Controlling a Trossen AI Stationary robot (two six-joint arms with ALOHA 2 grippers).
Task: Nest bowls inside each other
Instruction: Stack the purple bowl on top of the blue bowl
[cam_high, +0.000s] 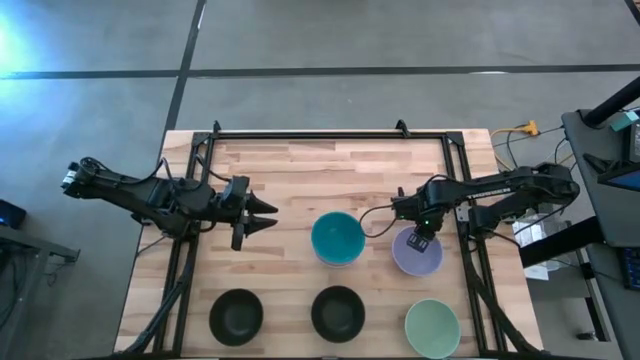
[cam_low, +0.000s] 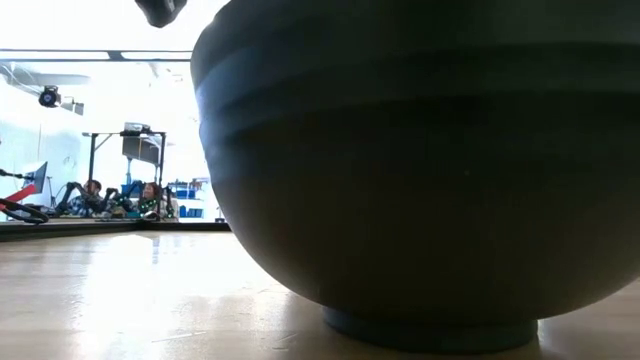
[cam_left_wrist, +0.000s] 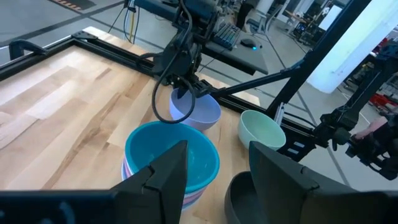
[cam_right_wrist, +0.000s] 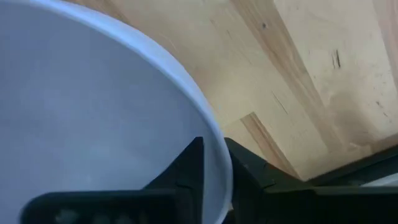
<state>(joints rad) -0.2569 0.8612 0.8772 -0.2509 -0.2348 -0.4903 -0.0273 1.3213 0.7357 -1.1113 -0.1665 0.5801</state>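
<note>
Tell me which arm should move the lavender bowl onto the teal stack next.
Right. Its pincer already straddles the rim of the lavender bowl, right beside the teal bowl. The left pincer is open and empty on the stack's far side.

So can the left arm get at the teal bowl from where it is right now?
Probably yes. The left gripper hovers open beside the teal bowl with bare table between them; the right gripper is busy on the lavender bowl's rim.
</note>
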